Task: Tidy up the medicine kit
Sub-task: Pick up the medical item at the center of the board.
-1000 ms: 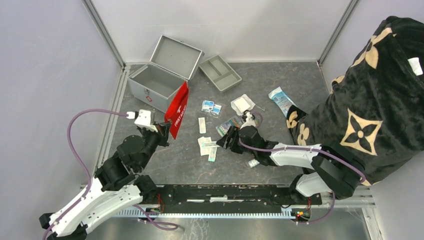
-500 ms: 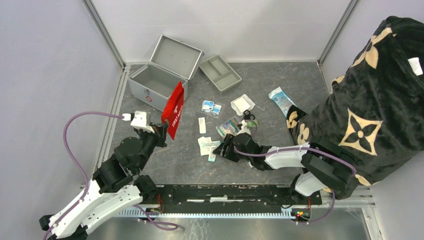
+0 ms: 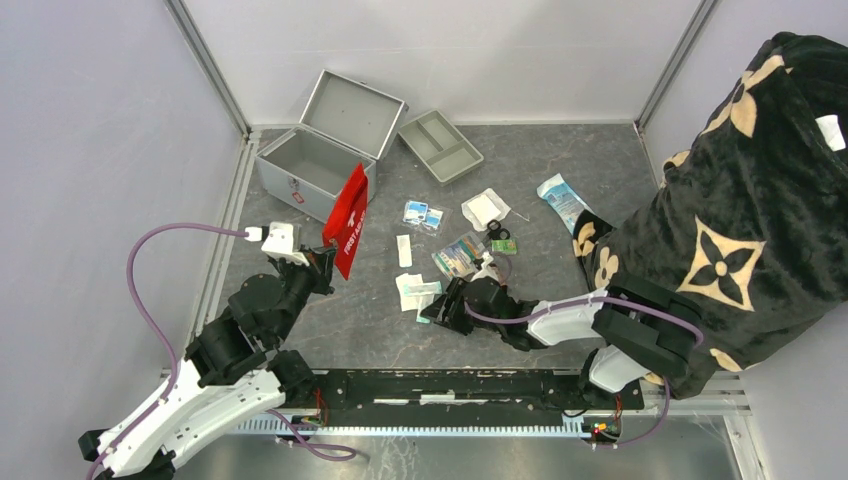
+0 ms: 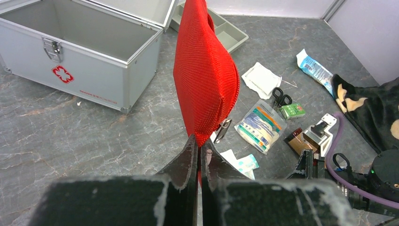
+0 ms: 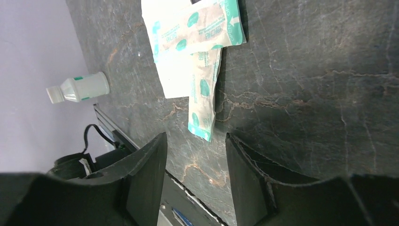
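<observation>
Gaping silver medicine kit [image 3: 290,187]; left tool [image 4: 198,143] pinching red pouch [image 4: 204,80], right tool [image 5: 196,139] half-open, empty.

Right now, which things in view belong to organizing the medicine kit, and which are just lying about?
Job: medicine kit, red pouch in the left gripper, divided tray, sachets, bottle, scissors.
Lying about: black patterned cloth.

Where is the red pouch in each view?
Top: pouch left of centre, right of the open kit.
Left wrist: pouch centre, top to middle; kit upper left.
Right wrist: not in view.
Shared landmark: teal-printed packets, in all three views.
</observation>
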You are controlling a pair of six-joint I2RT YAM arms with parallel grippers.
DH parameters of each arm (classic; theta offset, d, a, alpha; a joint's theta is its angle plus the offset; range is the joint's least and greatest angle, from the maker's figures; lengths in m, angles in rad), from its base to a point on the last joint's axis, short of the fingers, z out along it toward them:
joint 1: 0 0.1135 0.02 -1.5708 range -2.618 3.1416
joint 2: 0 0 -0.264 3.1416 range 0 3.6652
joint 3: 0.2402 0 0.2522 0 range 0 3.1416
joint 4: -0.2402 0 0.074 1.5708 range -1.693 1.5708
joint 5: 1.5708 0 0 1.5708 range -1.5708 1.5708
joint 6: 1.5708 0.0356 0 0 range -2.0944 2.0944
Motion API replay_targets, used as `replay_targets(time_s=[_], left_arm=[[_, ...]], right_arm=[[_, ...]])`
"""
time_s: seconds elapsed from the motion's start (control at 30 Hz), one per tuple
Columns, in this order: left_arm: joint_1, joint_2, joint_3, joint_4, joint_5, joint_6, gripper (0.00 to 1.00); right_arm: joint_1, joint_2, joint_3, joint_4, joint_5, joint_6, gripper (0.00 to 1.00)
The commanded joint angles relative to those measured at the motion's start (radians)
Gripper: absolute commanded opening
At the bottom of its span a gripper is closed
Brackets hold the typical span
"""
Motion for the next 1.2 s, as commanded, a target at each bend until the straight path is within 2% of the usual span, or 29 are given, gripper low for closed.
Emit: replay_targets(time_s=[0.0, 0.2, 0.33, 0.6, 0.77, 1.03, 1.17], left_arm=[[-0.004, 0.008, 0.005, 0.027, -0.03, -0.034, 0.02], [-0.005, 0.007, 0.006, 0.023, -0.03, -0.036, 0.02], [-0.005, 0.008, 0.005, 0.025, -0.03, -0.036, 0.02], [-0.005, 0.012, 0.004, 0.024, -0.033, -0.04, 0.02], [-0.005, 0.004, -0.001, 0.034, -0.03, -0.038, 0.02], [-0.005, 0.008, -0.009, 0.052, -0.022, -0.034, 0.02], [-0.005, 0.019, -0.036, 0.099, 0.033, -0.015, 0.02]], right_arm=[[0.005, 0.057, -0.021, 0.088, 0.031, 0.087, 0.55], [0.005, 0.115, -0.038, 0.151, 0.024, 0.15, 0.51], [0.005, 0.129, -0.057, 0.171, 0.046, 0.174, 0.44], [0.005, 0.17, -0.068, 0.246, 0.073, 0.146, 0.18], [0.005, 0.144, -0.079, 0.271, 0.116, 0.073, 0.01], [0.005, -0.051, -0.066, 0.11, 0.248, -0.128, 0.0], [0.005, -0.119, -0.018, -0.014, 0.3, -0.246, 0.0]])
